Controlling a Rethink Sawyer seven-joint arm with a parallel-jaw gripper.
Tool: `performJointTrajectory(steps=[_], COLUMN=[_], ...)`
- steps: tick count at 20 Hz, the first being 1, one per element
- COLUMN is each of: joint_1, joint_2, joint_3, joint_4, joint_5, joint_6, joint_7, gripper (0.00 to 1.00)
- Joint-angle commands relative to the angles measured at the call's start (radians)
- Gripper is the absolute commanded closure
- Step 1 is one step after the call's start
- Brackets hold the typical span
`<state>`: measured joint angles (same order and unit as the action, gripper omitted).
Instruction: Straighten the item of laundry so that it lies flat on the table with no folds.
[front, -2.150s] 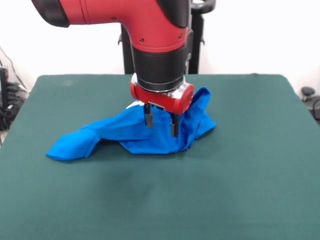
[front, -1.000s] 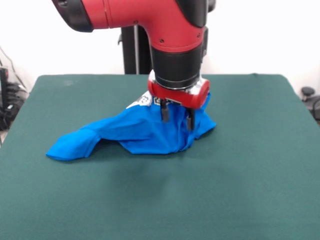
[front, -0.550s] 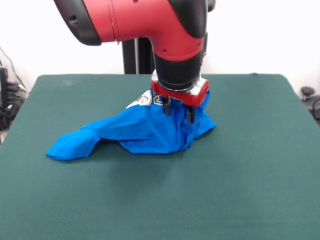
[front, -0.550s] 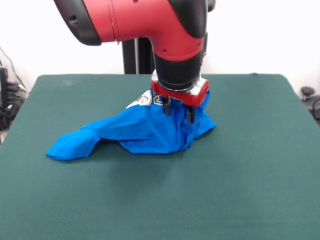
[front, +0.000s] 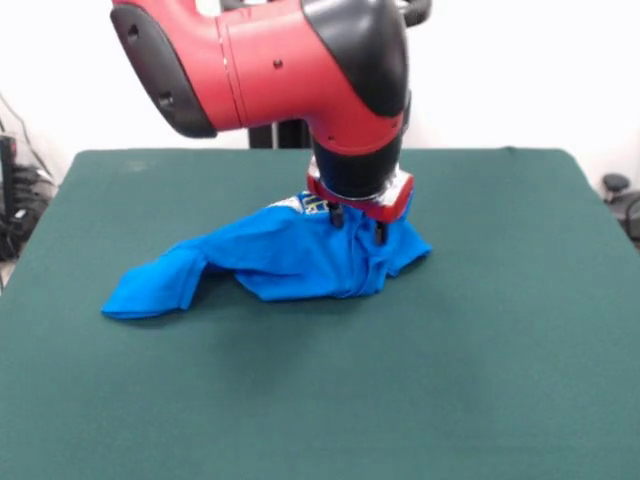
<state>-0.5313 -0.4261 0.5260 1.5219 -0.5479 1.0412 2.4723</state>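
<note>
One crumpled blue T-shirt (front: 280, 262) lies bunched near the middle of the green table (front: 500, 350), toward its far edge. The gripper (front: 359, 224) stands on its raised part, fingers parted; whether they pinch cloth I cannot tell.

White wall (front: 520, 70) bkgd; cables (front: 18, 200) at left.

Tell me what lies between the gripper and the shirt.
Nothing. In the front view the gripper is down on the bunched blue shirt, its open fingers touching the cloth.
</note>
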Motion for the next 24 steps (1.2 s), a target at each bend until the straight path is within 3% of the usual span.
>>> performJointTrajectory(steps=[1, 7, 8, 12, 15, 24], joint_1=[0.042, 0.143, 0.162, 0.21, 0.233, 0.242], joint_2=[0.065, 0.004, -0.003, -0.022, -0.077, -0.143], joint_3=[-0.054, -0.143, -0.161, -0.2, -0.212, -0.216], joint_4=[0.041, 0.016, 0.004, -0.019, 0.006, 0.019], joint_5=[-0.042, -0.119, -0.115, -0.106, -0.015, 0.107], joint_6=[0.033, -0.047, -0.054, -0.022, 0.021, 0.032], joint_7=[-0.112, 0.049, 0.052, 0.115, 0.165, 0.103], gripper=[0.0, 0.0, 1.0, 1.0, 1.0, 1.0])
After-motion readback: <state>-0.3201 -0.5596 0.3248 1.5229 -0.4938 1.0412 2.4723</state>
